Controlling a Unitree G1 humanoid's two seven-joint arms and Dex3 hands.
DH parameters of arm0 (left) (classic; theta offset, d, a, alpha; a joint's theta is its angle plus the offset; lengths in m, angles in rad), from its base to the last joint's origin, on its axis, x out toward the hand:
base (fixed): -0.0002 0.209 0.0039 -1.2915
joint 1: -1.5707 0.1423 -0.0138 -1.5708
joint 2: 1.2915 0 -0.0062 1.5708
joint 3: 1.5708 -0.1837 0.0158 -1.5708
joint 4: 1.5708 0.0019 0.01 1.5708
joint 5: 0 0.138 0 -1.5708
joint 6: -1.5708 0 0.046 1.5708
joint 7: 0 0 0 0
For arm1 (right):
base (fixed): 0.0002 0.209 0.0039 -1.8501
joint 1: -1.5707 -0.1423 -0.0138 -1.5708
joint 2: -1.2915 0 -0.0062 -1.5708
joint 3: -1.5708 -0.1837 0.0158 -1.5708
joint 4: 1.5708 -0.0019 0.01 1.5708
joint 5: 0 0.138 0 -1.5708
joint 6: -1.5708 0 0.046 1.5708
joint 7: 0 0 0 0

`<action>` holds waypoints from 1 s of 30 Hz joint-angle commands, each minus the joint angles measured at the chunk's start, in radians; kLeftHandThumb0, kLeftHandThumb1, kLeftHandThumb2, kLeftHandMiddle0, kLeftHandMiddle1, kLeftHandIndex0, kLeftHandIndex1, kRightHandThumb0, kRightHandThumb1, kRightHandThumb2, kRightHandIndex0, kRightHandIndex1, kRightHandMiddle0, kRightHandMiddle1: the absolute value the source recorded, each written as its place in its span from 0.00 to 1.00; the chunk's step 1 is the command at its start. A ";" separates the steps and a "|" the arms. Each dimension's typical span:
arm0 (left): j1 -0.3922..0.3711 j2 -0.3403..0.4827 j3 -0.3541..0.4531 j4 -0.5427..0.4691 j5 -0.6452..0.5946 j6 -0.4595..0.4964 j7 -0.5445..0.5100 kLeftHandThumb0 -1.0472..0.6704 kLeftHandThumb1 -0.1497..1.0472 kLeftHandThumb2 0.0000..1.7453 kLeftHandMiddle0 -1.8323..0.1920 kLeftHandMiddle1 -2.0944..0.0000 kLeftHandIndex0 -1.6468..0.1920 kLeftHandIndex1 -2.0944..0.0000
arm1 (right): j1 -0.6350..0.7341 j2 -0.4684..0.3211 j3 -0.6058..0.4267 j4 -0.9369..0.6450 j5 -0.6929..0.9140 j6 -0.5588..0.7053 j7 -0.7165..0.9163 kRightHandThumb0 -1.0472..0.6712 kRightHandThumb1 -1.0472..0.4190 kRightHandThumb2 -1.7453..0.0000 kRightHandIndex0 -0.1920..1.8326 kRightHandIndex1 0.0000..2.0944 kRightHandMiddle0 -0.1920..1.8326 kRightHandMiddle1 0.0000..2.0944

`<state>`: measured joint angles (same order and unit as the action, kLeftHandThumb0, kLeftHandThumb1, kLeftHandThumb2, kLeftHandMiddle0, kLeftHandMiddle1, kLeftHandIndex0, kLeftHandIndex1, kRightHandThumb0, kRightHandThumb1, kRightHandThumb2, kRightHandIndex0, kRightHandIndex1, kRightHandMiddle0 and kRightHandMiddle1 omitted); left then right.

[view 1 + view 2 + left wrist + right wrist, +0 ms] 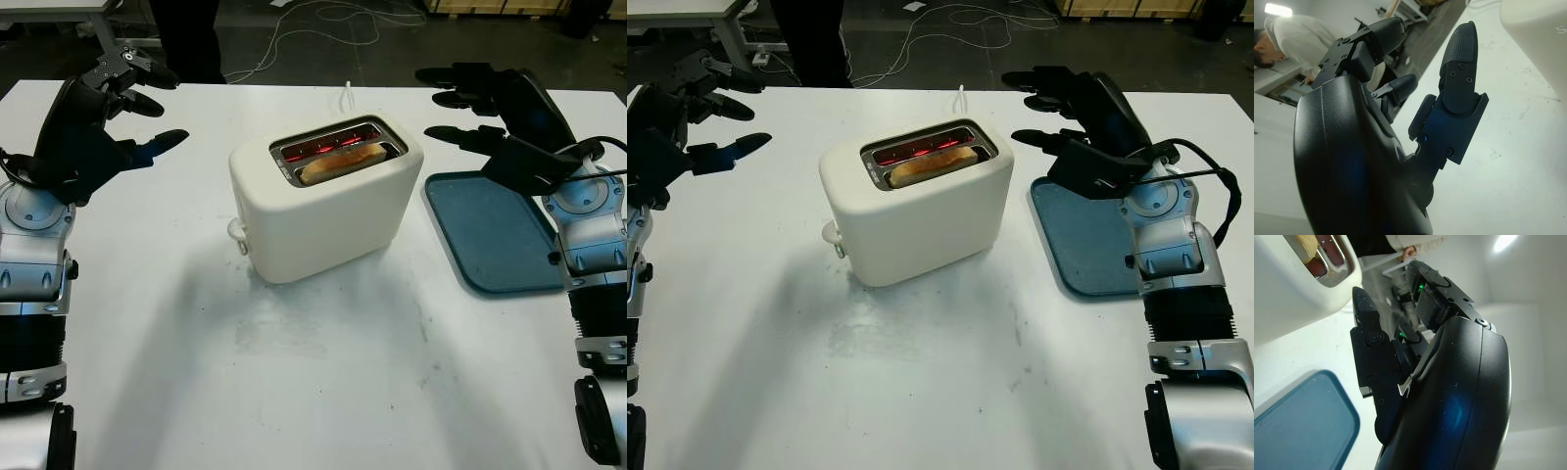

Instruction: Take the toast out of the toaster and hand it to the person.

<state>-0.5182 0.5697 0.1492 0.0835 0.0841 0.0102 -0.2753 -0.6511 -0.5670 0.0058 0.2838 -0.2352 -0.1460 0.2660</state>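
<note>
The golden toast slice [338, 163] sits in the cream plastic toaster [323, 201], between the empty open left hand [132, 103] and right hand [470, 103]. Its glowing red slots could scorch fingers or crumble the toast.

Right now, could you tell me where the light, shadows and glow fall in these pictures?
In the left eye view, soft shadows spread over the table in front of the toaster, whose rear slot glows red behind the toast. In the left wrist view, the left hand shows a blue sheen and a ceiling lamp flares bright. In the right wrist view, the right hand shows green lights.
</note>
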 commanded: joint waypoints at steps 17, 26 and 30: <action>0.006 -0.006 0.004 -0.011 -0.013 0.012 0.000 0.31 0.67 0.26 0.81 0.41 0.77 0.50 | 0.000 0.001 -0.004 0.001 0.000 -0.011 -0.007 0.47 0.09 0.98 0.46 0.02 0.42 0.00; 0.008 0.001 -0.002 -0.016 0.001 0.010 0.002 0.30 0.68 0.26 0.81 0.41 0.77 0.50 | 0.001 0.002 -0.008 0.007 0.017 -0.016 0.002 0.47 0.09 0.98 0.45 0.01 0.42 0.00; 0.007 -0.001 -0.002 -0.009 0.004 -0.002 0.005 0.29 0.68 0.26 0.81 0.41 0.77 0.50 | -0.001 -0.004 -0.005 0.017 0.009 -0.027 -0.002 0.46 0.09 0.98 0.46 0.02 0.42 0.00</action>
<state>-0.5182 0.5697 0.1488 0.0807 0.0852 0.0152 -0.2752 -0.6511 -0.5670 0.0057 0.2899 -0.2275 -0.1540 0.2660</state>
